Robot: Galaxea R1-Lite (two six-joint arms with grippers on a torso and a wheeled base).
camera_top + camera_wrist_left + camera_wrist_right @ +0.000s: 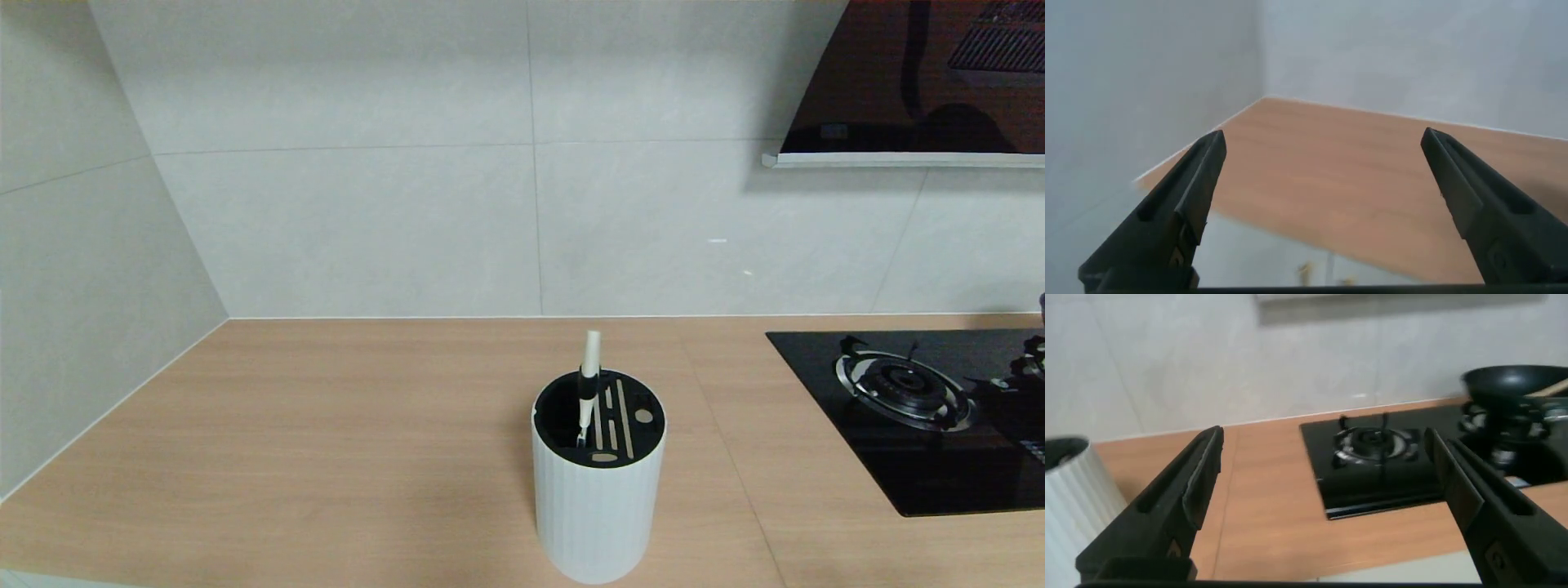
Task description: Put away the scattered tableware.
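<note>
1. Tableware first: a cream-handled utensil [589,359] stands nearly upright in the white ribbed holder [598,506], handle poking above the rim, working end down in the large open compartment on my left side of the black top.
2. What kind of utensil it is, I cannot tell from the head view.
3. That holder sits on the wooden countertop [367,425], near its front edge, well apart from the black gas stove [906,384] off to my right.
4. My left gripper [1321,139] is held level in front of the bare left stretch of the countertop [1355,188] toward the wall corner, jaws spread wide, nothing between them.
5. My right gripper [1323,434] is spread just as wide and carries nothing either.
6. Past my right fingers I see the holder [1069,498] to one side and the stove [1380,457] ahead, a dark wok [1515,380] sitting on the far burner.
7. Up on the wall, a dark range hood [914,82] hangs above the stove.
</note>
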